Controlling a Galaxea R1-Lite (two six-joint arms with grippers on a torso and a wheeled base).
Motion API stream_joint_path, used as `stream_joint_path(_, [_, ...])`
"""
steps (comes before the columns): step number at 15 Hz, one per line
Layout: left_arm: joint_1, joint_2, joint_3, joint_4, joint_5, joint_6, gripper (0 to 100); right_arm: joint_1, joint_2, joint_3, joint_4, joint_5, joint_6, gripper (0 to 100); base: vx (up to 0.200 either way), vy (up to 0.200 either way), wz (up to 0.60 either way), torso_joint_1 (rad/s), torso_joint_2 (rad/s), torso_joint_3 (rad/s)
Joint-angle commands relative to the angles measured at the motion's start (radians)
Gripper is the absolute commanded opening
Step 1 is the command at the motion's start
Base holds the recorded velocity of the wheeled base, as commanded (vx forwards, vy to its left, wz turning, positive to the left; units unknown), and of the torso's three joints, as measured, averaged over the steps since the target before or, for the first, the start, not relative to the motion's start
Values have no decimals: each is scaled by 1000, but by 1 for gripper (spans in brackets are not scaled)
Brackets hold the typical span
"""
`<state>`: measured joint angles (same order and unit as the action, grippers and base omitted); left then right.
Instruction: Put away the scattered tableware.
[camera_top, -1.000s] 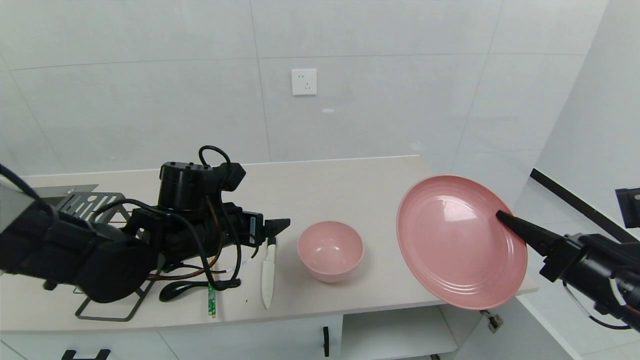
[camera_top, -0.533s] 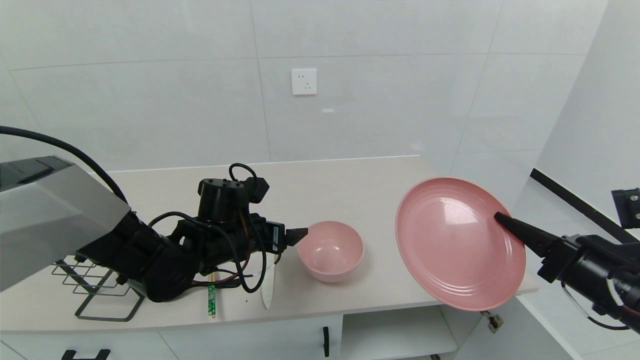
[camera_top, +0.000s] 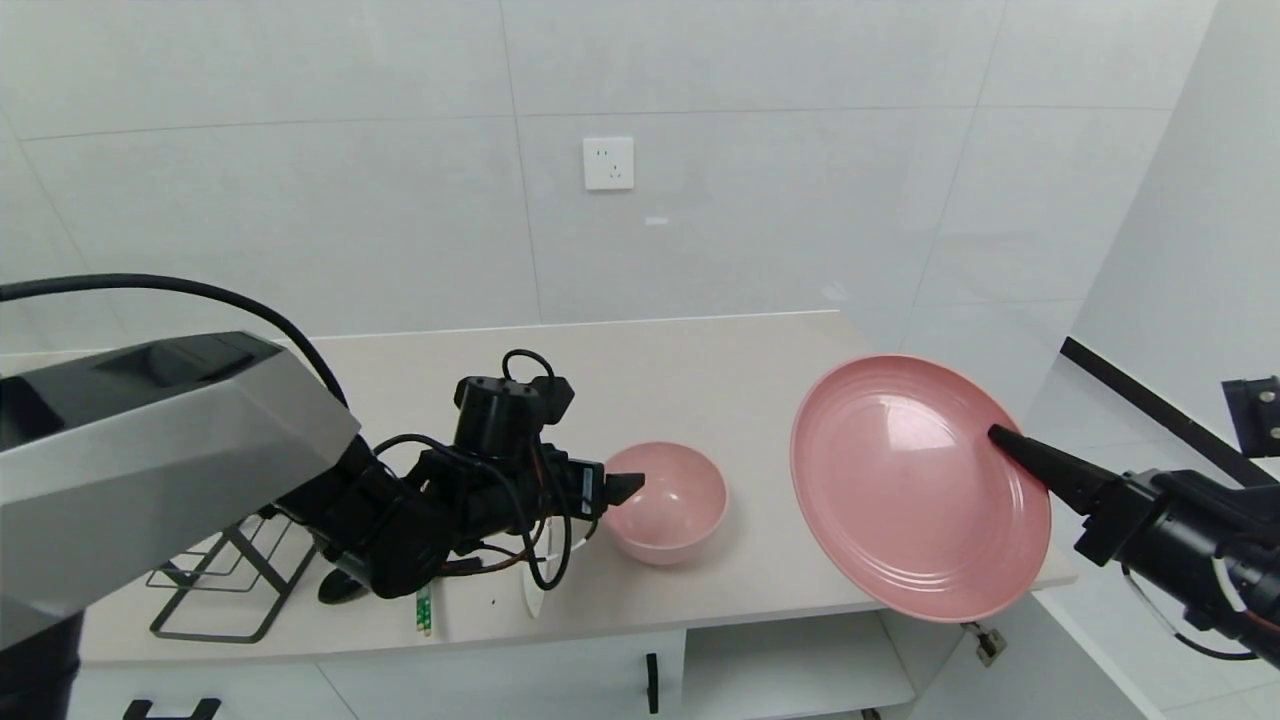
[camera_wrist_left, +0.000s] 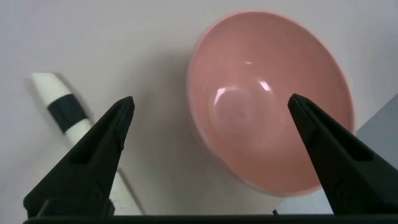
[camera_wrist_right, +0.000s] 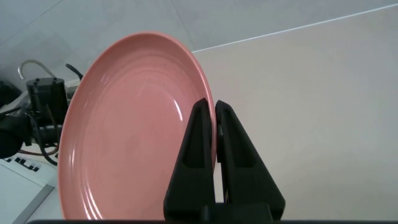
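A pink plate (camera_top: 915, 490) hangs tilted in the air past the counter's right end, my right gripper (camera_top: 1005, 440) shut on its rim; the right wrist view has the plate (camera_wrist_right: 130, 124) clamped between the fingers (camera_wrist_right: 202, 134). A pink bowl (camera_top: 665, 500) stands upright on the counter. My left gripper (camera_top: 625, 487) hovers open at the bowl's left rim; from the left wrist the bowl (camera_wrist_left: 270, 102) lies between the spread fingertips (camera_wrist_left: 118, 118), toward the far one. A white knife (camera_top: 533, 595) and green chopsticks (camera_top: 424, 608) lie under the left arm.
A black wire rack (camera_top: 225, 585) stands at the counter's left front. The beige counter (camera_top: 700, 370) has free room behind the bowl. Below the front edge are an open shelf (camera_top: 790, 665) and a cabinet handle (camera_top: 652, 682). A wall socket (camera_top: 608, 163) is on the tiled wall.
My left arm has moved right across the counter, from over the knife to the bowl's left rim. The right gripper and the plate have barely moved.
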<state>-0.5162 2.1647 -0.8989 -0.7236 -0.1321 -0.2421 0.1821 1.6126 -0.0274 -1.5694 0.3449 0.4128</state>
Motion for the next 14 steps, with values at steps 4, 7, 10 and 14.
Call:
stream_joint_path(4, [-28,130,-86,1,-1,-2,100,-1,3,0,-1,0,0,0,0,0,0,0,0,0])
stream_joint_path(7, [-27,152,-113,1,0,-6,100,-1,13,0,-1,-1,-2,0,0,0,0,0,0,0])
stream_joint_path(10, [-31,152,-113,9,0,-22,0,-1,13,0,-1,-1,-2,0,0,0,0,0,0,0])
stream_joint_path(14, [-31,95,-104,0,2,-22,0,0,20,0,-1,-1,-3,0,0,0,0,0,0,0])
